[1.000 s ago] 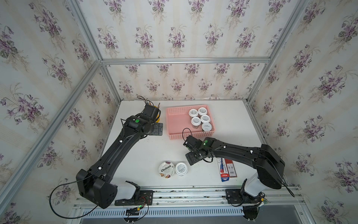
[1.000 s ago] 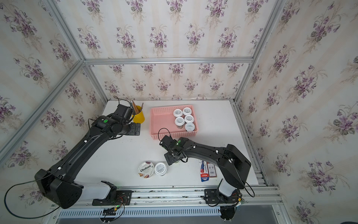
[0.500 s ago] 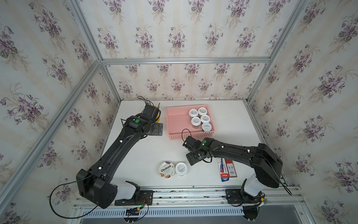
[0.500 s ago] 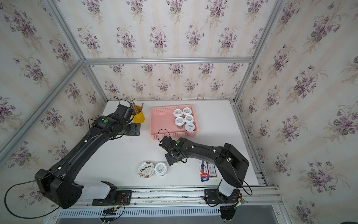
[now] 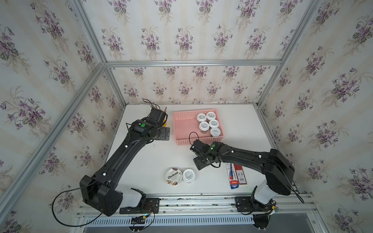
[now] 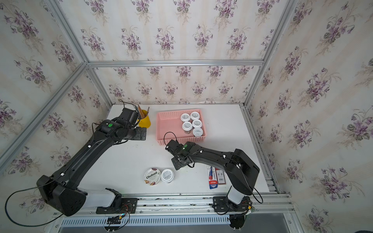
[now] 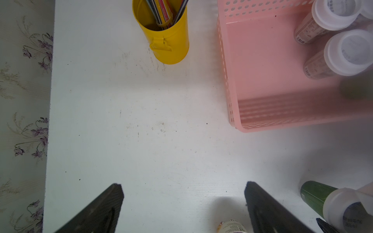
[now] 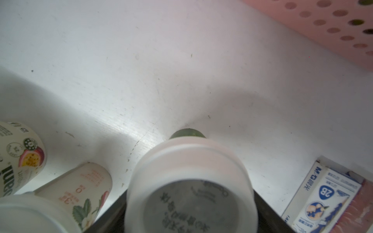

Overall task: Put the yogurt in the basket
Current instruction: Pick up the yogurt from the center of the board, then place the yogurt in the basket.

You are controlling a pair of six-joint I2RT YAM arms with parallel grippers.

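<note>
Yogurt (image 5: 204, 125): five in basket (image 5: 181, 139), three out; right gripper (image 5: 200, 162) has narrowed round green cup (image 8: 189, 191) at basket's 6 o'clock, we cannot tell if clamped, lift likely next.

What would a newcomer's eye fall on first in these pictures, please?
The pink basket at the back stands out, five yogurt cups clustered at one end. Nearer the front, the Chobani cup and a white-lidded cup stand side by side, and the right hand straddles a green cup.
</note>
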